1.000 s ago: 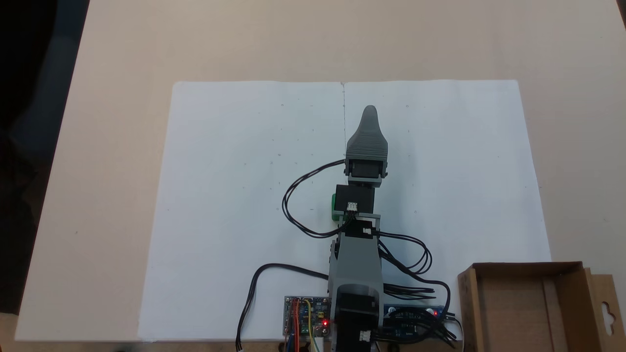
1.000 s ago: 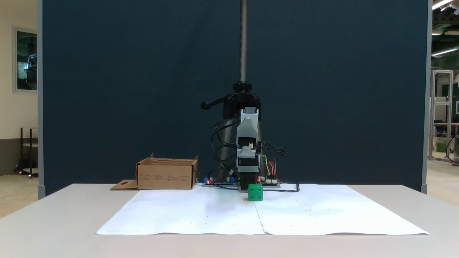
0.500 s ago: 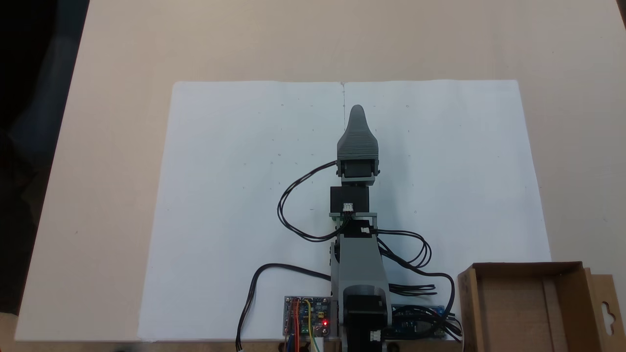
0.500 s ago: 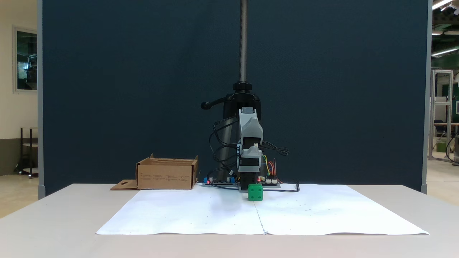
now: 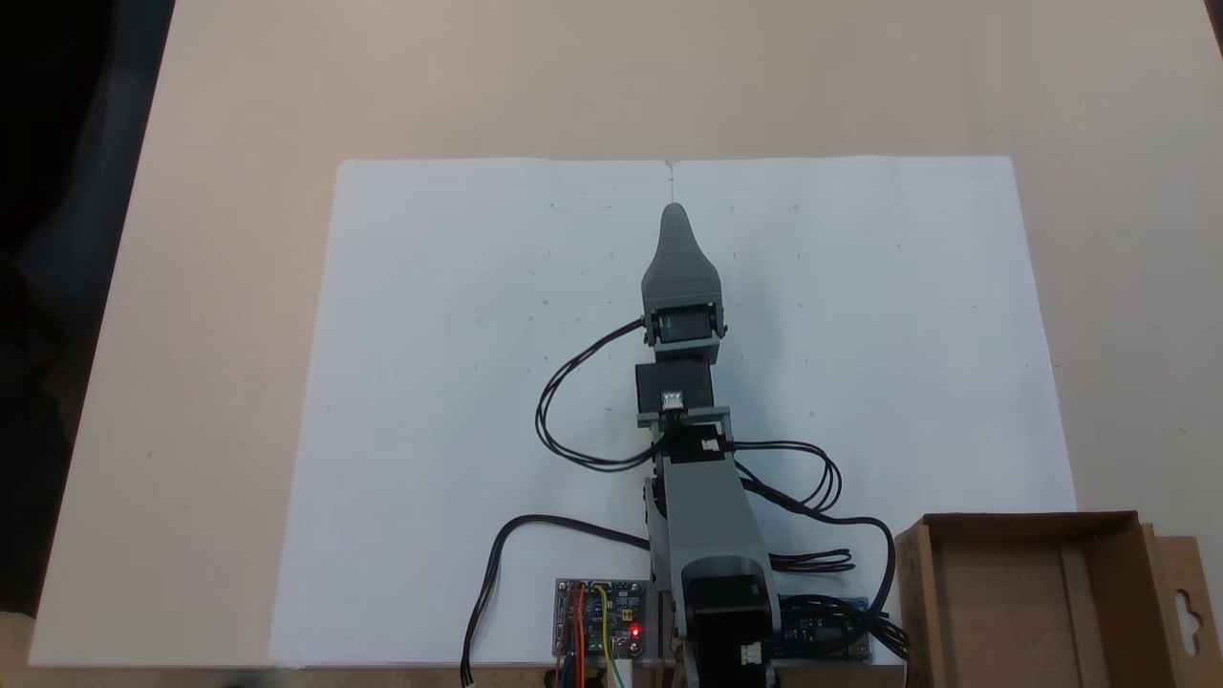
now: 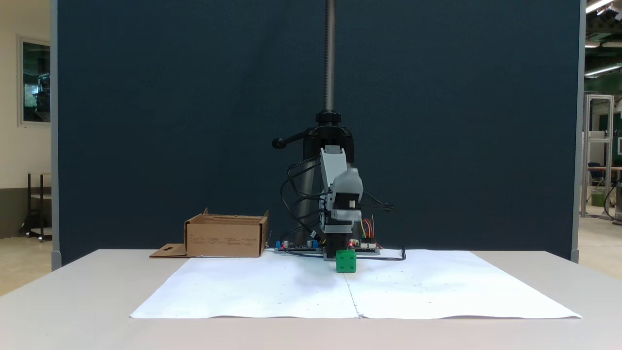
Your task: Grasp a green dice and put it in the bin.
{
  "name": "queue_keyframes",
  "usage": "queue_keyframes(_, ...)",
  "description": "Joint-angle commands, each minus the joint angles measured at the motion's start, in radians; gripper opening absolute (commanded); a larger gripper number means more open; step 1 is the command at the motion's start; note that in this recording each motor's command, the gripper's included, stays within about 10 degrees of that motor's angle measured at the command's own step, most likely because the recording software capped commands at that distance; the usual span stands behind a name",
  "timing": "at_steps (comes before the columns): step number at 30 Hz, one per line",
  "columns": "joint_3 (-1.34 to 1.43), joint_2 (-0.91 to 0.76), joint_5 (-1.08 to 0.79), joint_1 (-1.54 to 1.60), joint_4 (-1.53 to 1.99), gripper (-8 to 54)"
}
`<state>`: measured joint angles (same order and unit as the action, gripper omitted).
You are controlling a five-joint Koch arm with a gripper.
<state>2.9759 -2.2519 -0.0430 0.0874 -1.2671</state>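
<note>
A: Step in hand is the approach. The green dice (image 6: 346, 261) sits on the white paper sheet (image 6: 272, 291), low in front of the arm and well below the gripper (image 6: 348, 181). My advice: retract, lower, and centre the jaws on two flat faces.

B: Gripper state?

A: Cannot tell; from above the gripper (image 5: 675, 218) shows one tapered tip. It holds nothing. Dice: bright green cube, dark pips. The cardboard bin (image 6: 226, 236) stands well apart, to the right of the arm's base.
</note>
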Motion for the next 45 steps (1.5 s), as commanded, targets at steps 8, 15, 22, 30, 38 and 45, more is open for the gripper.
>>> queue_keyframes(8, -0.437, -0.114, -0.072, -0.092, 0.641, 41.9)
queue_keyframes(15, -0.683, -0.117, 0.048, -0.110, 1.109, 42.8)
queue_keyframes(22, -0.839, -0.115, 0.153, -0.114, 1.529, 42.6)
queue_keyframes(30, -0.904, -0.121, 0.288, -0.109, 1.957, 42.5)
queue_keyframes(38, -1.002, -0.126, 0.411, -0.097, 2.342, 42.6)
queue_keyframes(45, -0.999, -0.126, 0.440, -0.072, 2.413, 42.7)
